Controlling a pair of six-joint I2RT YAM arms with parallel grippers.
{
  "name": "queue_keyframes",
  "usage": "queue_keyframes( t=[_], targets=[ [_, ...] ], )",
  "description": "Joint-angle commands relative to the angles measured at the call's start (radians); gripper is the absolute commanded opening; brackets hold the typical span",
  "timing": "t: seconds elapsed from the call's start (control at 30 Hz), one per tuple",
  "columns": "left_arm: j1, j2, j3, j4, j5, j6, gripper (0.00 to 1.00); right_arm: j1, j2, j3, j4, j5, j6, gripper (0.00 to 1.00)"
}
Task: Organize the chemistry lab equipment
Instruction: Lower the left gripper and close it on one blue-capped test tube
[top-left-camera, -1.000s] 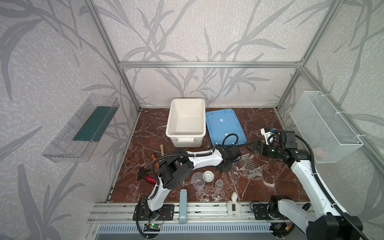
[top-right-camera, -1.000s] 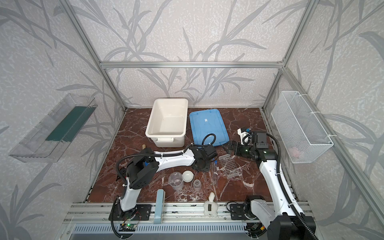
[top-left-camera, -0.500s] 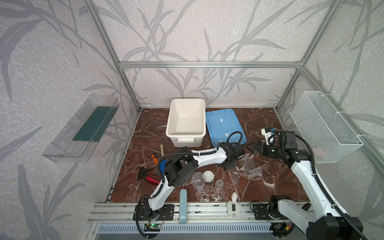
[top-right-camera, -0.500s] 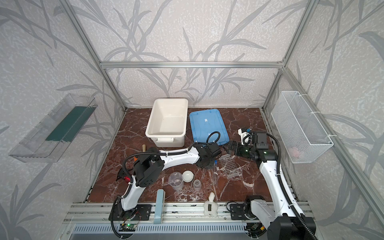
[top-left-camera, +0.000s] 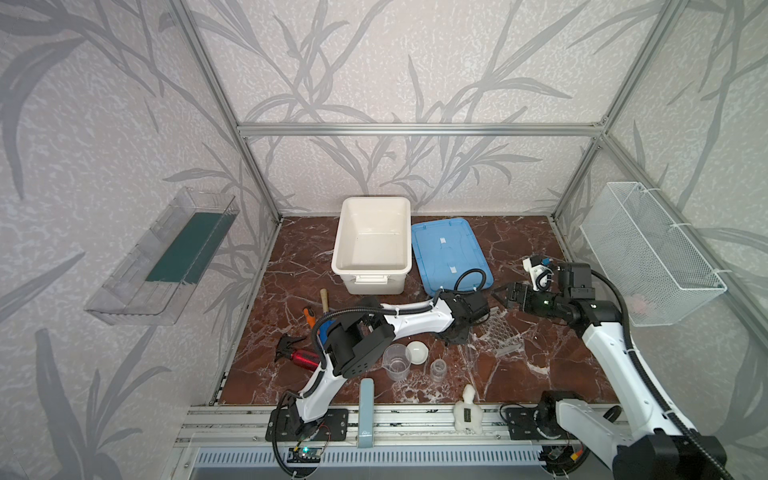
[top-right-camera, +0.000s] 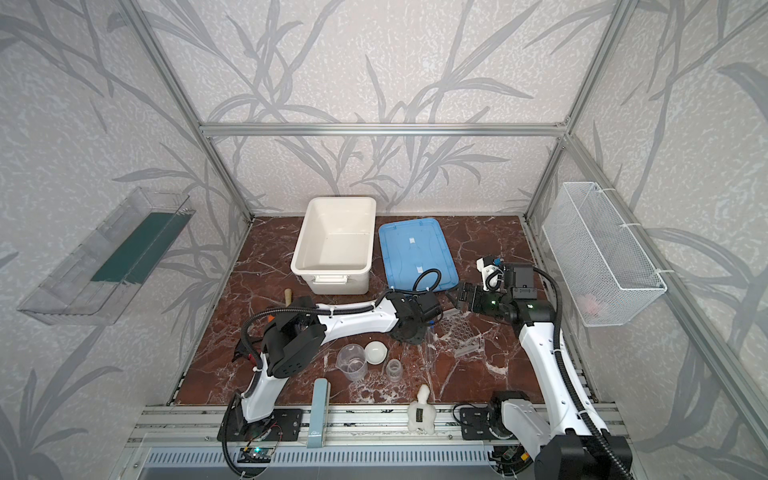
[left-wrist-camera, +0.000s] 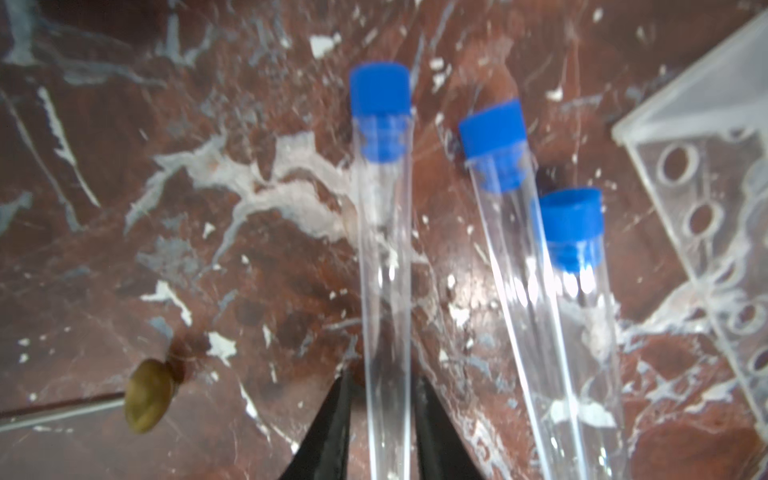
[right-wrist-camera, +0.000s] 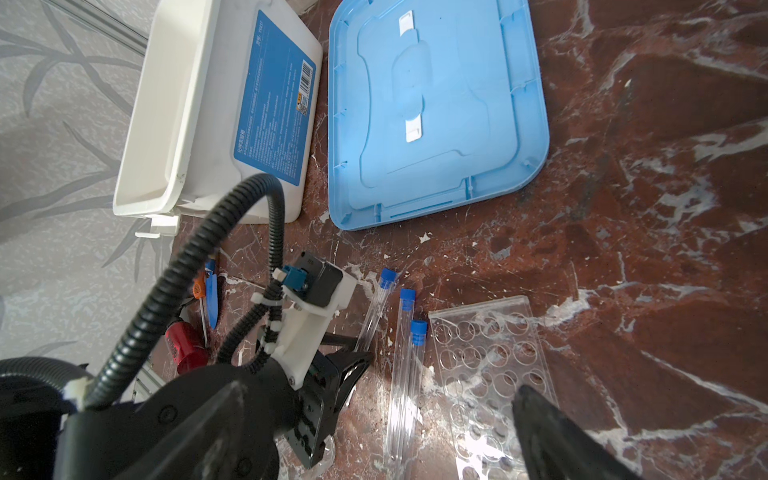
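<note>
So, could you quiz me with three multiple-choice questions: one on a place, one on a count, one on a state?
1. Where is the blue lid? A) flat on the table beside the white bin B) on top of the bin C) inside the bin
2. How many blue-capped test tubes? A) one B) six C) three
3. The right end effector is: A) clamped on a tube B) open and empty C) shut tight
Answers: A, the lid lies next to the bin in both top views; C, three caps show in the left wrist view; B, its fingers stand wide apart, gripping nothing.
</note>
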Motion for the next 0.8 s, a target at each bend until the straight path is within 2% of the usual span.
queue_keyframes(
  t=[0.0,0.3,0.4,0.53,0.77],
  targets=[
    [-0.014,-0.026,-0.017,-0.063,0.012,-0.013,0.26,-0.003,-0.017,-0.009,-0.011,0.006,-0.005,0.99],
    [-0.024,-0.016,-0.005,-0.088,0.043,-0.029,0.25,-0.003,-0.02,-0.009,-0.015,0.009,-0.006,0.99],
    [-0.033,-0.018,-0.018,-0.086,0.044,-0.03,0.21,-0.003,-0.022,-0.009,-0.015,0.012,-0.006,0.99],
    [-0.032,-0.031,-0.021,-0.057,0.023,-0.02,0.14,-0.003,-0.02,-0.01,-0.015,0.012,-0.005,0.99],
    [-0.016,-0.069,-0.016,-0.005,-0.044,0.035,0.13,-0.003,-0.026,-0.009,-0.015,0.012,-0.005,0.99]
  ],
)
